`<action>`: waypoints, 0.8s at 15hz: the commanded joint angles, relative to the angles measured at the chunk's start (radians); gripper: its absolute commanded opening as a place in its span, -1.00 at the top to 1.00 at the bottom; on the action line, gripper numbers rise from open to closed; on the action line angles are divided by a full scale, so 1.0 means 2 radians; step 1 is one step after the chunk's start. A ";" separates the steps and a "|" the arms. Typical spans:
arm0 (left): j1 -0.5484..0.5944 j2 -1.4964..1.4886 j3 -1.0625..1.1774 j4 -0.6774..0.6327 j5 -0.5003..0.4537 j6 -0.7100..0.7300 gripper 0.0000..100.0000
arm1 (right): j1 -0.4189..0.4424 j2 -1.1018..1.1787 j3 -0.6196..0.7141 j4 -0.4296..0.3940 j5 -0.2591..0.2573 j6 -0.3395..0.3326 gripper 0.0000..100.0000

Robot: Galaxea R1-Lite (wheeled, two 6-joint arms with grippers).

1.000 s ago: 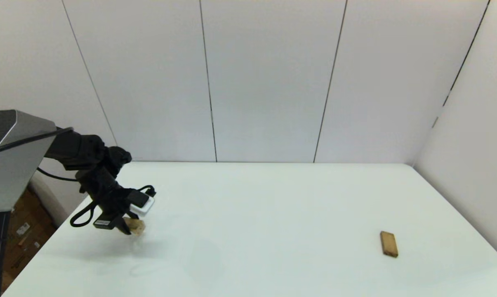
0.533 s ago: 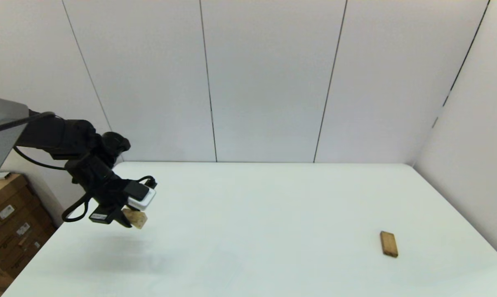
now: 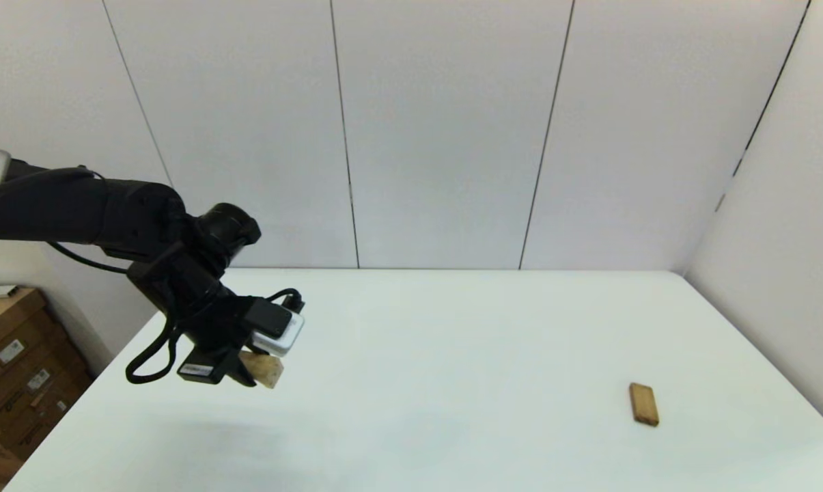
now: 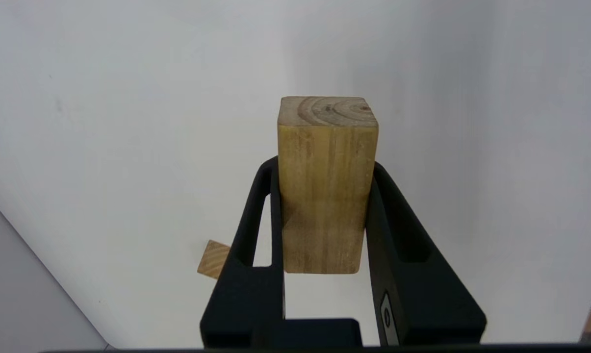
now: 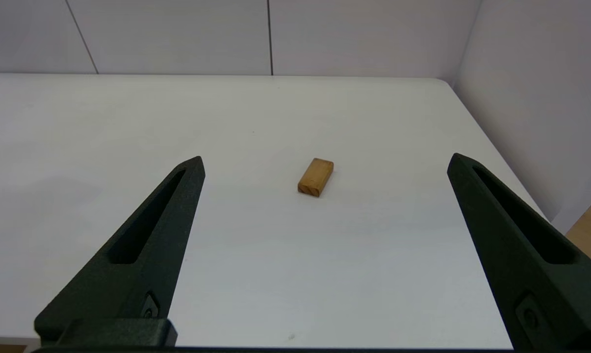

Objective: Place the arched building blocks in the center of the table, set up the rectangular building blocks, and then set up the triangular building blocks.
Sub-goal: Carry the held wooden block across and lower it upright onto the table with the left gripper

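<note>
Aloft, black fingers (image 4: 393,230) pinch chunky pale arched block (image 4: 327,181).

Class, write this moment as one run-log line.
left gripper: shut on arched block, above table | right gripper: open, idle | flat block: lying at right | wedge: on table

A pale, chunky arched block (image 4: 327,186) hangs above the white surface's (image 3: 452,342) left side; a flat orange-brown rectangular slab (image 3: 644,404) lies far right; a small tan wedge (image 4: 214,258) rests below.
</note>
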 commanded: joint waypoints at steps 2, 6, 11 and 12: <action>-0.109 -0.016 0.000 -0.002 0.004 -0.128 1.00 | 0.000 0.000 0.001 0.000 0.000 0.000 -1.00; -0.178 0.013 -0.014 -0.002 0.017 -0.213 1.00 | 0.000 0.000 0.001 0.000 0.000 0.000 -1.00; -0.242 0.070 -0.071 -0.002 0.018 -0.310 1.00 | 0.000 0.000 0.001 0.000 0.000 0.000 -1.00; -0.245 0.082 -0.084 -0.002 0.018 -0.310 1.00 | 0.000 0.000 0.001 0.000 0.000 0.000 -1.00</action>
